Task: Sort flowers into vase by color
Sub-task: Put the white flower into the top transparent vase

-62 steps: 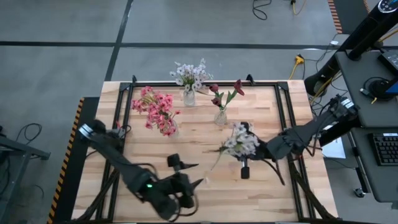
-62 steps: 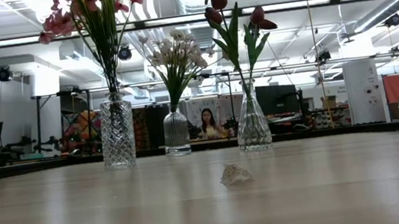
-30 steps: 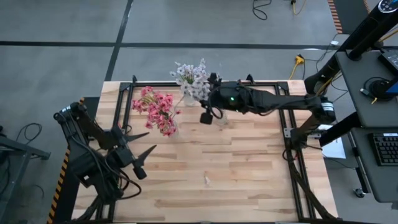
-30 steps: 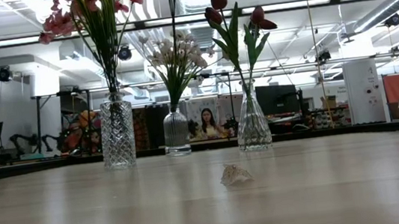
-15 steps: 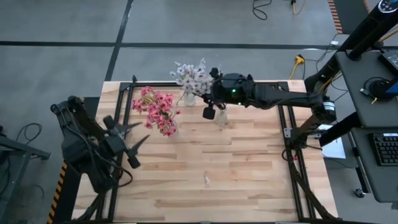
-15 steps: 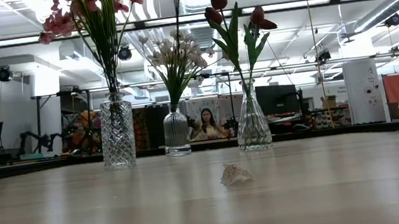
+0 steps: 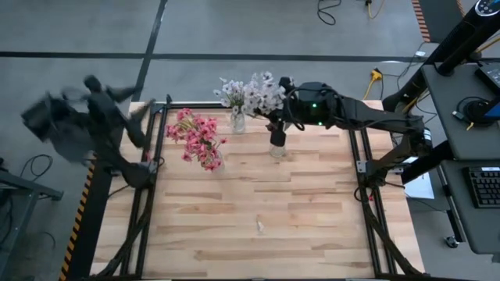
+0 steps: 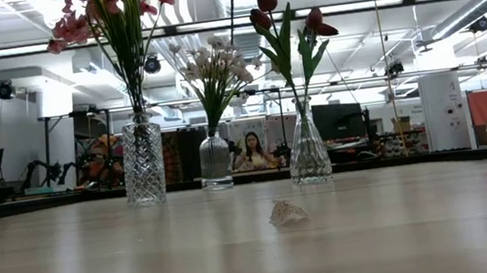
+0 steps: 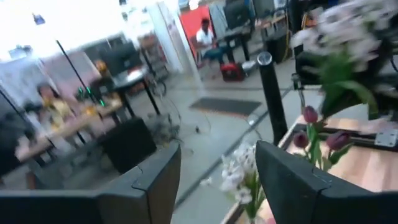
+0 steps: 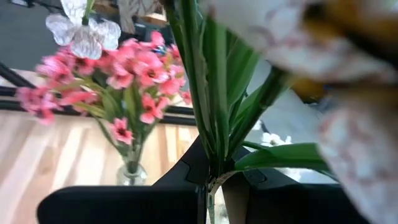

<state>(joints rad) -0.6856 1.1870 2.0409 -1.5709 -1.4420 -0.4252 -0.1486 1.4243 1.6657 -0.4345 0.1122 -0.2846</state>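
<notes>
The right gripper [image 7: 275, 117] has its two dark fingers [image 10: 186, 171] clenched on the thin green stalk of a white-lilac blossom stem [image 7: 262, 95]. In the right wrist view the stalk and its long leaves [image 10: 214, 106] rise straight from between the fingers. In the high view the pale blossoms of this stem are in the air near the far edge of the light wooden slatted table [image 7: 258, 211], just beside the clear glass vase with white-lilac flowers [image 7: 237, 121] and above the clear glass vase with dark red tulip-like blooms [image 7: 277, 147]. In the low view the held stalk [image 8: 231, 9] shows as a thin tilted line between these two bunches; its lower end is hidden among them, so I cannot tell if it is in a vase.

The right arm [image 7: 367, 121] reaches across the far side of the table from the right.

The clear cut-glass vase with pink blossom clusters [image 8: 143, 159] stands to the left of the other two vases; all three are upright. A small pale crumpled scrap [image 8: 288, 212] lies alone on the table nearer the front edge.

The left gripper [image 9: 217, 177] has its fingers parted with nothing between them. It is lifted beyond the far left corner of the table, where the left arm [image 7: 78, 121] appears blurred. Behind the vases a seated person [image 8: 252, 150] is in the room.
</notes>
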